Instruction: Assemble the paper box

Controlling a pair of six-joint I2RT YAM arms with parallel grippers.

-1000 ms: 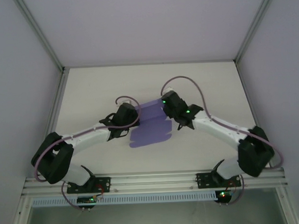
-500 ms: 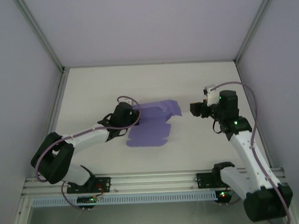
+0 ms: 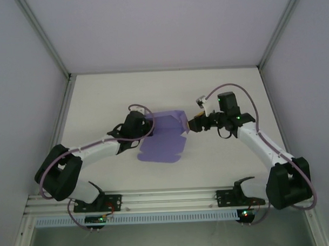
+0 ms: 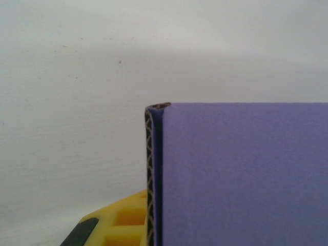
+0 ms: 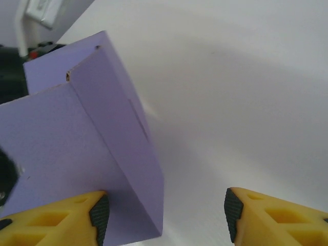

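While the left arm stretches low across the tabletop, the left tool is closed on the left wall of the paper box. One yellow finger lies against the corrugated edge, and the other is hidden behind the purple panel. The right arm is bent at the elbow and reaches inward. The right tool gapes wide and grips nothing; one pad touches the raised right flap. The box lies mid-tabletop between both tools.

A matte white tabletop carries a thin lilac-purple corrugated-card box blank. It lies between the left gripper and the right gripper, with one flap folded up at the right gripper's end.
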